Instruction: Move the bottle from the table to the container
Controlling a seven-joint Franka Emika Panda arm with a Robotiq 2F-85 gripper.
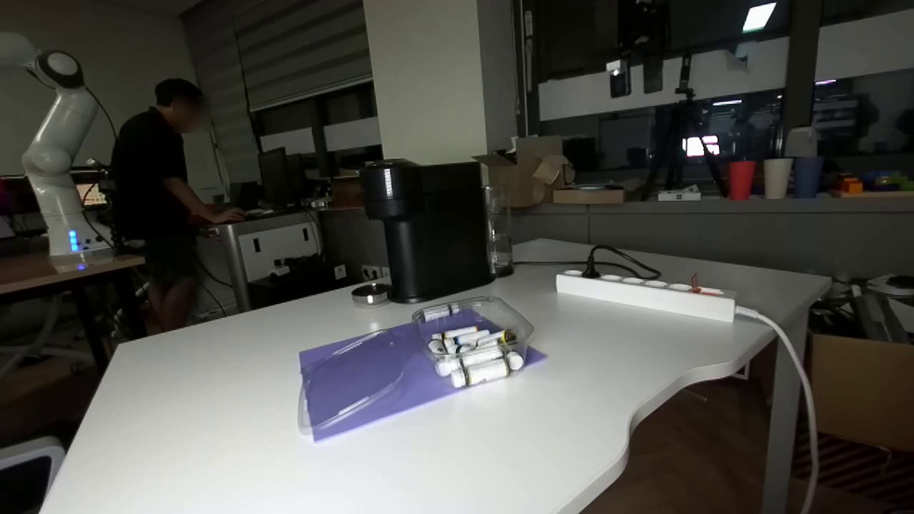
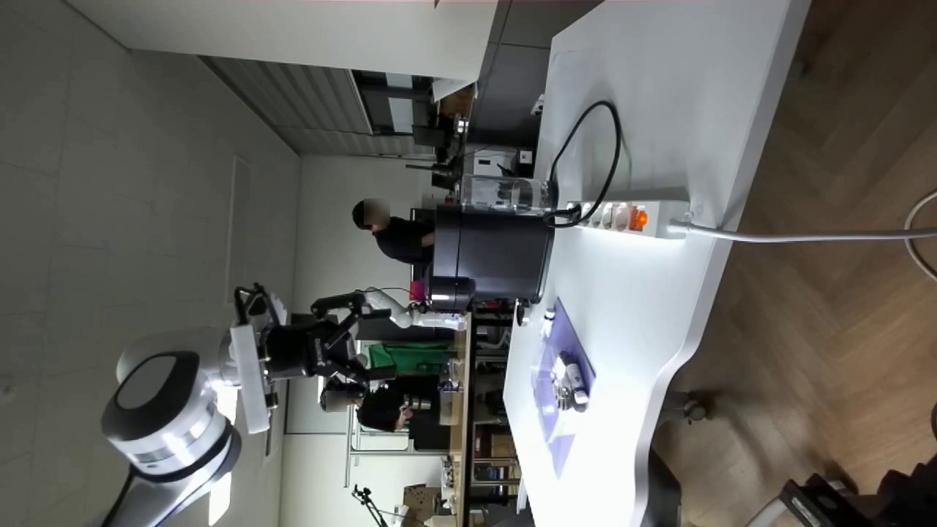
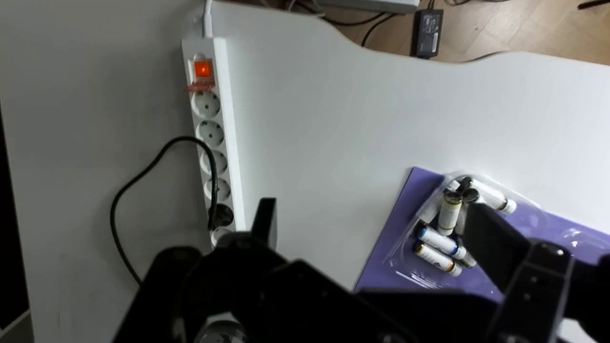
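Gripper (image 3: 371, 212) spread wide and empty above the table (image 3: 324, 128), you probably want the lone bottle (image 1: 440, 312), seemingly just outside the clear tray (image 1: 510, 318) (presumably your container), eleven o'clock from the heaped bottles (image 1: 474, 358) in both exterior views. Close off-centre and it could roll; swing low and you might clip the coffee machine (image 1: 446, 232) or the tray's transparent rim, scattering the heap.

A tall coffee machine (image 1: 446, 232) is blocking the way behind the open-topped tub (image 1: 525, 323) in an exterior view, and a black cord (image 3: 112, 216) is looping beside the power strip (image 1: 643, 295). Bare table (image 3: 324, 143) is lying open between strip and tub, leaving a hand room.
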